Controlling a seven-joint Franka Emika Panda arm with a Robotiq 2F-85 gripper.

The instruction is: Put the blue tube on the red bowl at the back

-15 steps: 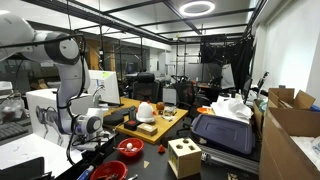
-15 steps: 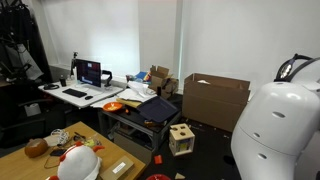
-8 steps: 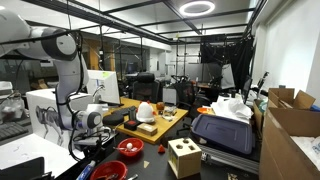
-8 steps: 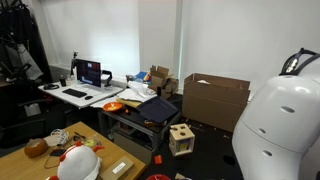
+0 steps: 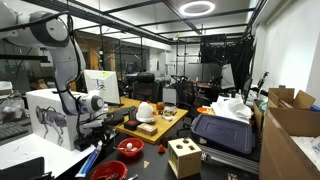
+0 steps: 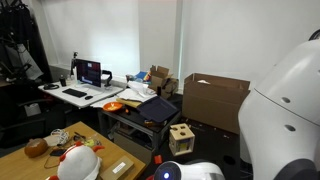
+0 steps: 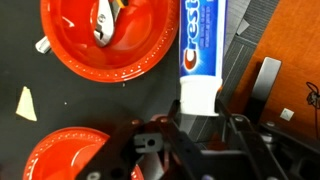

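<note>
In the wrist view, my gripper (image 7: 200,112) is shut on the white cap end of the blue tube (image 7: 197,35), a Crest toothpaste tube that points away from me. The small bright-red bowl (image 7: 150,50) lies just left of the tube, with a pair of silver and yellow pliers inside it. In an exterior view the gripper (image 5: 97,128) hangs above the table, left of the same red bowl (image 5: 130,149). The tube itself can be seen there too.
A darker red bowl (image 7: 55,155) lies close below the gripper, also seen in an exterior view (image 5: 108,170). A wooden cube with cut-out holes (image 5: 183,157) stands to the right. A low table (image 5: 150,125) with a white helmet stands behind. Cardboard boxes (image 5: 290,125) fill the right side.
The arm has risen and swung; the gripper has moved up off the table towards the red bowls, and the wrist now shows at the bottom of the other exterior view.
</note>
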